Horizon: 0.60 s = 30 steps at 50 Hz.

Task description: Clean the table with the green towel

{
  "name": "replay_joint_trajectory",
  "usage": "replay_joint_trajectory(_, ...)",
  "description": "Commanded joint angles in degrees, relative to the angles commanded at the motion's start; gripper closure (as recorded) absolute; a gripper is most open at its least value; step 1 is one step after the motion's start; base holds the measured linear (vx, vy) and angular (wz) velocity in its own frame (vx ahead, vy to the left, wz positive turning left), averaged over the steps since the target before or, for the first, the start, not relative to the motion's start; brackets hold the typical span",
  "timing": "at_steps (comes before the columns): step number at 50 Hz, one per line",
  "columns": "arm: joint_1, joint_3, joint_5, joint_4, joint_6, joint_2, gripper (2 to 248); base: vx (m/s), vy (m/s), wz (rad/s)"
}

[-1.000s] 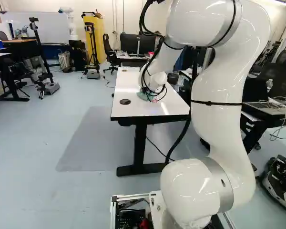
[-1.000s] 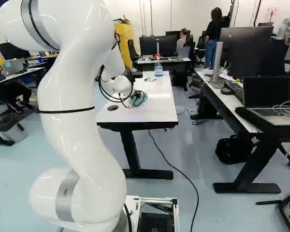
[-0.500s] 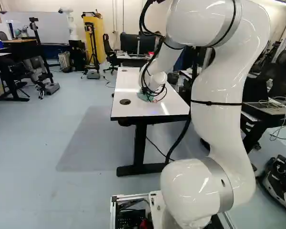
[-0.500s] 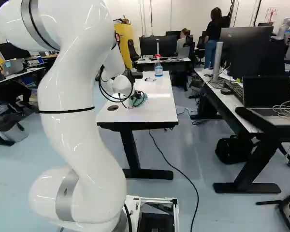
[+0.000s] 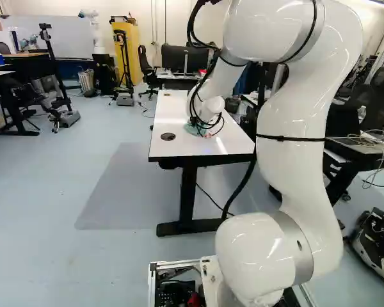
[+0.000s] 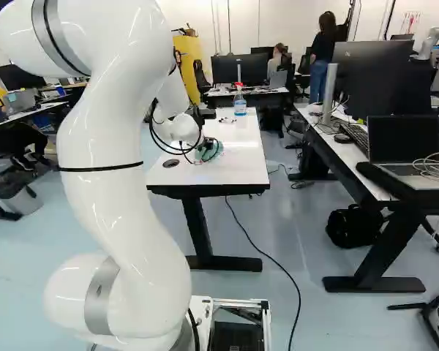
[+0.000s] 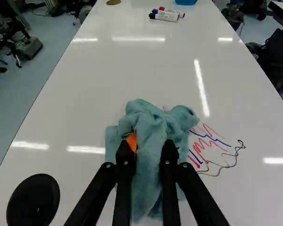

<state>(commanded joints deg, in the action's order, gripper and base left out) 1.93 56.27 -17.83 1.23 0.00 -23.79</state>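
Table wipe, seen from my spot in the room. Green towel (image 7: 148, 117) bunched in the gripper (image 7: 147, 147), pinched from two sides, one orange pad (image 7: 132, 141) showing against the cloth. Towel's long axis runs roughly along the gripper's own line, from between the fingers out ahead; its underside looks to be down on the white table (image 7: 94, 113), though I can't judge the pressure.

The relation that counts: pen scribbles (image 7: 207, 141), red and blue, lie directly beside the gripper, on the side away from the round black grommet (image 7: 33, 200). They begin at the towel's edge and spread outward; a dark wavy line (image 7: 221, 167) reaches farthest from the fingers. A scrap of red shows just past the towel's front. What lies under the cloth, can't tell.

Against the earlier frames: base in the same place, arm (image 6: 117, 183) in nearly the same pose. At most a slight shift of wrist and towel since the first; from the second, none I can make out.

My reading: mid-wipe, work left. Next stroke should go sideways over the marks, cloth kept flat. Loose folds may ride up and miss the wavy line. Markers (image 7: 167, 15) well ahead, out of the way.
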Motion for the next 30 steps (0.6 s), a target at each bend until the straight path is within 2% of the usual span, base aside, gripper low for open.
replay_joint_trajectory(16,-0.31,2.75,0.00,0.00,0.00,-2.14,187,0.000,0.000,0.000)
replay_joint_trajectory(30,-1.87,5.75,0.00,0.00,0.00,-4.44,187,0.000,0.000,0.000)
